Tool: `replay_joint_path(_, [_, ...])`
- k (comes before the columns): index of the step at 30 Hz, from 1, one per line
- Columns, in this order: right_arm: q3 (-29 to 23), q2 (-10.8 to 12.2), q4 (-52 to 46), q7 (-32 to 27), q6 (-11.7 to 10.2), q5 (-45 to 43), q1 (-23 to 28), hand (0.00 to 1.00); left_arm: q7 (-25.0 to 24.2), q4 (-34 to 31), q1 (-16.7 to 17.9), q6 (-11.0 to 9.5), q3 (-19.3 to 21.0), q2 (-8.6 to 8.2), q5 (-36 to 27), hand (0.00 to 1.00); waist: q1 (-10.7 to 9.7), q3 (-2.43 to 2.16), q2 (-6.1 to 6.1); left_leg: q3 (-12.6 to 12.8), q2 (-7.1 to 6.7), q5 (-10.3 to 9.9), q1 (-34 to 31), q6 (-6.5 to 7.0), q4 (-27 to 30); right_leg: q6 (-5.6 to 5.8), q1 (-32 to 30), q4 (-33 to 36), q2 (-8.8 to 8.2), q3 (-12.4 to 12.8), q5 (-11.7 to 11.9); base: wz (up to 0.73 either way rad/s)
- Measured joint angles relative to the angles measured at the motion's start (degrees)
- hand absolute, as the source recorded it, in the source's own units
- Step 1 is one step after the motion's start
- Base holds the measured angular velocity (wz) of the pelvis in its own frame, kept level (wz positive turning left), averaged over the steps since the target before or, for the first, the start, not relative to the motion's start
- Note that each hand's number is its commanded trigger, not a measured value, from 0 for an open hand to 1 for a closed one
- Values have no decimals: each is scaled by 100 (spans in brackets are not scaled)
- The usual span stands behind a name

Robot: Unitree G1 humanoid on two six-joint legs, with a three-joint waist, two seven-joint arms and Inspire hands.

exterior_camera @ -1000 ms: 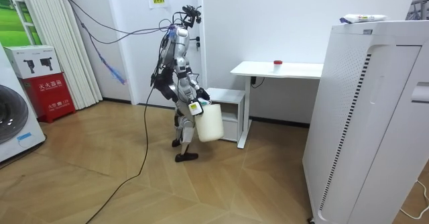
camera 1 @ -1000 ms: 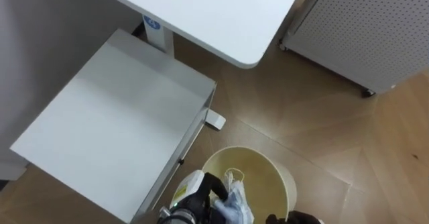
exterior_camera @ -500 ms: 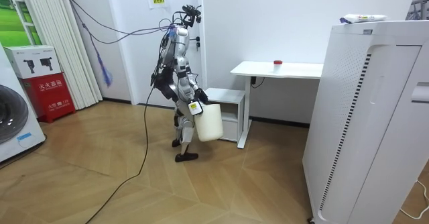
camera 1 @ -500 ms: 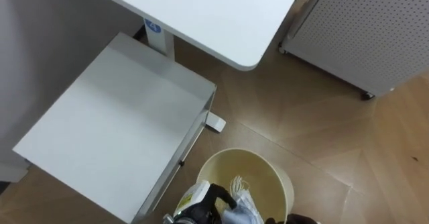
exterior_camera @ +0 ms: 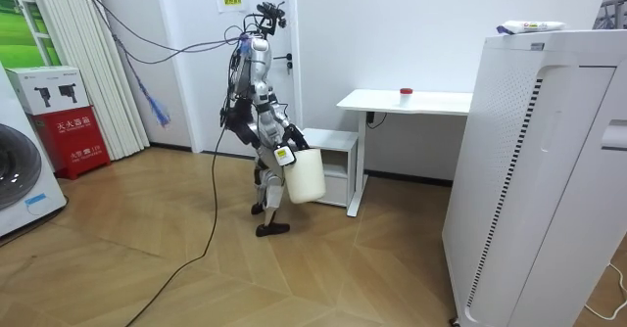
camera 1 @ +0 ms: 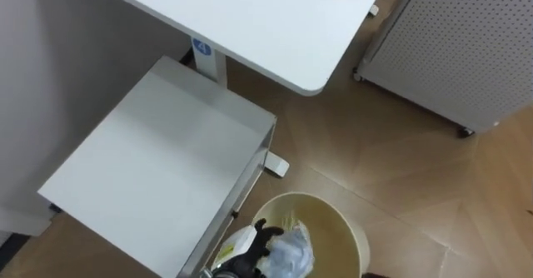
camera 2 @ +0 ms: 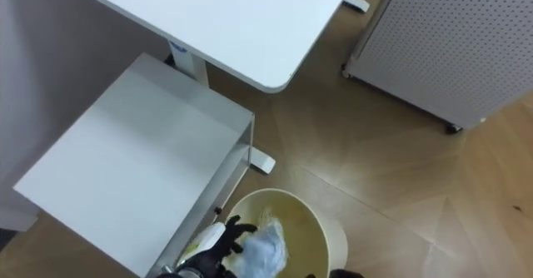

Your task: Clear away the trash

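The robot stands on the wood floor (camera 1: pixel 400 166) beside a low white cabinet (camera 1: pixel 158 170), facing a white surface (camera 1: pixel 250 20). It carries a pale yellow bin (camera 1: pixel 310 196) in front of its body. In the room view the bin (exterior_camera: pixel 305 176) hangs clear of the floor, just in front of the cabinet.

From the head camera, the bin's round mouth lies off the cabinet's near right corner, below the rounded corner of the surface. The left hand (camera 1: pixel 250 249) comes in over the bin's near left rim. Its dark fingers are spread over a crumpled white and bluish wad of garbage (camera 1: pixel 289 251), letting it go. The wad covers the near left part of the mouth. Whether it is below the rim or level with it cannot be told. Around it the bin's inner wall shows plain pale yellow.

A dark sliver of the right hand (camera 1: pixel 376 275) shows at the bottom edge by the bin's near right side. Whether it is spread or closed cannot be told.

A perforated white unit (camera 1: pixel 466 45) stands on the floor to the right. In the room view a small red thing (exterior_camera: pixel 405 93) sits on the surface near its back edge.
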Motion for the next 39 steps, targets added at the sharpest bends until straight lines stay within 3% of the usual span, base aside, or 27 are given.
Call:
replay_joint_path(4, [-37,-42,54,199,-6,95,129,100,-133,-21,210,0,-9,146,244,0,15,3,80,5,32,-27,323,-21,-61,-1,349,-115,30,-34,1,-1])
replay_joint_path(8, [-109,-175,61,284,-73,112,324,100,-300,-26,429,-5,-22,186,250,0,16,-5,228,64,-63,-28,777,-28,-246,41,711,-176,-32,24,-45,-1])
replay_joint_path(14, [-511,-209,335,645,-63,96,380,100,-643,-417,615,-61,-27,299,507,0,142,-10,220,77,-133,-92,1297,-117,-343,47,1034,-198,13,219,-101,-17])
replay_joint_path(16, [-580,-212,443,714,-57,95,385,100,-689,-611,682,-93,29,353,587,0,208,-12,212,67,-150,-130,1498,-160,-403,46,1160,-277,99,367,-85,-47])
replay_joint_path(19, [-654,-249,422,768,-4,-93,395,100,-737,-890,794,-147,95,455,593,0,329,-40,215,-264,-247,-229,1806,-273,-528,41,1342,-470,331,714,-1,-72])
replay_joint_path(21, [-706,-255,407,797,39,-315,388,100,-750,-954,802,-203,173,535,586,0,294,-56,202,-499,-329,-243,2075,-322,-740,34,1570,-695,487,958,117,-63])
replay_joint_path(23, [-808,-287,356,785,58,-372,436,100,-752,-1181,845,-251,202,615,587,0,305,-78,203,-545,-332,-274,2251,-358,-844,36,1702,-819,566,1091,161,-45])
replay_joint_path(25, [-880,-319,230,731,62,-480,559,100,-729,-1398,888,-393,298,684,584,0,301,-112,196,-503,-326,-274,2434,-359,-989,41,1862,-973,602,1150,206,-27])
replay_joint_path(26, [-925,-355,205,700,63,-527,628,100,-673,-1483,963,-497,429,688,576,0,312,-150,193,-478,-327,-275,2571,-360,-1068,42,1987,-1071,613,1187,221,-22])
replay_joint_path(29, [-1224,-385,18,681,60,-598,901,100,-675,-1977,1321,-559,711,858,612,0,322,-234,184,-448,-337,-289,2927,-377,-1268,60,2313,-1292,641,1271,234,-17])
replay_joint_path(31, [-1455,-374,-127,678,54,-674,1116,100,-674,-2549,1616,-563,970,994,694,0,329,-238,179,-432,-327,-301,3086,-379,-1353,77,2454,-1443,669,1316,261,-10])
replay_joint_path(33, [-1628,-372,-265,612,55,-806,1336,100,-649,-3207,1892,-610,1178,1146,690,0,463,-252,177,-359,-332,-320,3301,-368,-1482,98,2618,-1569,681,1396,291,-23])
replay_joint_path(35, [-1631,-358,-275,571,58,-858,1356,100,-534,-3408,1944,-685,1318,1194,701,0,539,-249,159,-234,-337,-349,3440,-356,-1535,108,2676,-1568,680,1432,297,-41])
replay_joint_path(37, [-1643,-329,-291,559,53,-955,1369,100,-424,-3528,2028,-723,1537,1150,704,0,728,-267,128,31,-335,-355,3658,-351,-1655,113,2691,-1555,686,1433,337,-70])
replay_joint_path(39, [-1658,-329,-397,563,53,-1102,1367,100,-270,-3660,2138,-771,1801,1101,704,0,922,-278,125,118,-333,-417,3765,-333,-1654,107,2678,-1559,679,1314,429,-79])
